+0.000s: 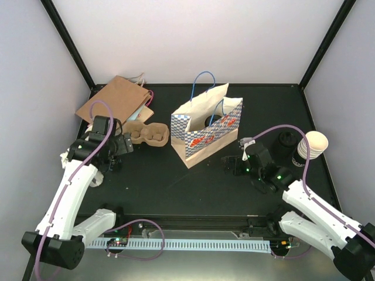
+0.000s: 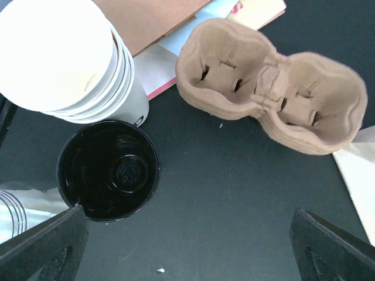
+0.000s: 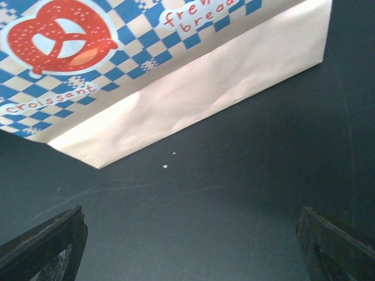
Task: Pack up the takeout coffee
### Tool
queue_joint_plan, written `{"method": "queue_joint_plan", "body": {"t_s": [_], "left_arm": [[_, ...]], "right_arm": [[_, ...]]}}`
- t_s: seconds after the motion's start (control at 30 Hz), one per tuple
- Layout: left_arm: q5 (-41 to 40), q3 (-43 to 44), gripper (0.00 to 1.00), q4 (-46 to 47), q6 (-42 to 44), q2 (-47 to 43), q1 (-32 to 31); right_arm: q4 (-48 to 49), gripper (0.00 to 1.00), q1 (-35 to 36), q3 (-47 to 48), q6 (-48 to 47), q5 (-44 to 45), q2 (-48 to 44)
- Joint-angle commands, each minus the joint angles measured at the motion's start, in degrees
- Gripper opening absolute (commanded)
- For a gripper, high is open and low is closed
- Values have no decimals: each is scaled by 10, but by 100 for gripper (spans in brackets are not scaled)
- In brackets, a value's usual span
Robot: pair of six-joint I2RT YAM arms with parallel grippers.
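In the left wrist view an open, empty black cup shows from above, standing next to a stack of white paper cups (image 2: pixel 58 55). My left gripper (image 2: pixel 187 252) hangs open over bare mat just right of that cup, holding nothing. In the top view the left gripper (image 1: pixel 124 144) sits beside the cardboard cup carrier (image 1: pixel 146 133). A second black cup (image 1: pixel 287 139) stands at the right by another white cup stack (image 1: pixel 313 146). My right gripper (image 1: pixel 229 164) is open and empty in front of the blue-and-white checked bag (image 1: pixel 205 126).
The two-cup cardboard carrier (image 2: pixel 269 85) lies empty, with nothing in its wells. A flat brown paper bag (image 1: pixel 117 99) lies at the back left with some printed papers (image 2: pixel 170 58) under it. The checked bag (image 3: pixel 176 88) stands upright with its mouth open. Booth walls and black posts surround the mat.
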Motion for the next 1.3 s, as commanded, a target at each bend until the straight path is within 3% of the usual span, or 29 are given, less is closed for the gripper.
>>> {"method": "queue_joint_plan", "body": {"t_s": [0.0, 0.1, 0.17, 0.4, 0.77, 1.0, 1.27], "left_arm": [[3, 10, 88, -18, -7, 26, 6], [-24, 1, 69, -22, -28, 35, 6], [-45, -13, 63, -10, -37, 36, 11], [-44, -37, 56, 31, -26, 87, 47], [-29, -6, 42, 36, -5, 204, 68], [-28, -14, 28, 55, -8, 218, 68], [-24, -18, 23, 63, -8, 224, 68]], "right_arm": [[38, 100, 2, -13, -7, 53, 8], [43, 100, 3, -22, -13, 74, 10], [44, 100, 2, -29, -11, 80, 11], [92, 100, 2, -81, -12, 40, -16], [107, 100, 3, -105, -12, 36, -59], [110, 100, 3, -106, -12, 32, -55], [113, 100, 2, -104, -13, 29, -45]]}}
